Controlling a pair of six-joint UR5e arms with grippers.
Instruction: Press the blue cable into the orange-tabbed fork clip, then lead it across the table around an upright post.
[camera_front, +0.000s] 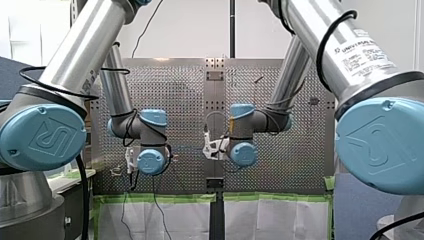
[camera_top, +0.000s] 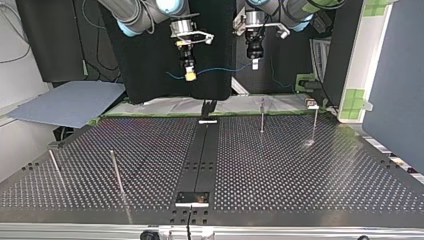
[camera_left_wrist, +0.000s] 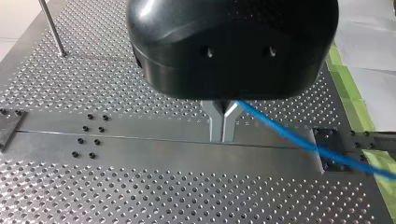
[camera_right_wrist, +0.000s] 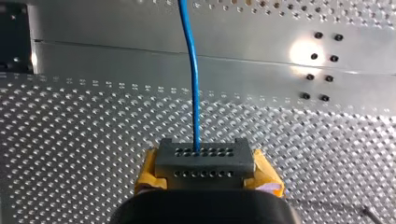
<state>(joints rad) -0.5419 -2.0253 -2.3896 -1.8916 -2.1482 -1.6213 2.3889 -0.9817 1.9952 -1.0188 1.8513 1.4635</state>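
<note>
**Blue cable held up between both our fingers**

Our left fingers (camera_left_wrist: 217, 125) are pressed tight together, pinching the blue cable (camera_left_wrist: 280, 133). It comes out up at their base and runs off to one side, above the counter (camera_left_wrist: 140, 196). Our right fingers (camera_right_wrist: 204, 161), with yellow pads (camera_right_wrist: 149, 175), are closed on the cable too. It sticks straight out ahead of them. Between the two, the cable hangs in the air.

Silver tubes form my left arm (camera_front: 90, 45) and my right arm (camera_front: 300, 20), with pale blue joint caps (camera_front: 42, 137) embossed with a logo and black cables (camera_front: 319, 55) looped along them. A white label (camera_front: 362, 55) reads UNIVERSAL ROBOTS. My left tool (camera_left_wrist: 223, 135) has a rounded black housing (camera_left_wrist: 233, 46) and grey metal fingers (camera_left_wrist: 215, 123); my right tool (camera_right_wrist: 204, 163) has yellow pads (camera_right_wrist: 148, 175)
</note>
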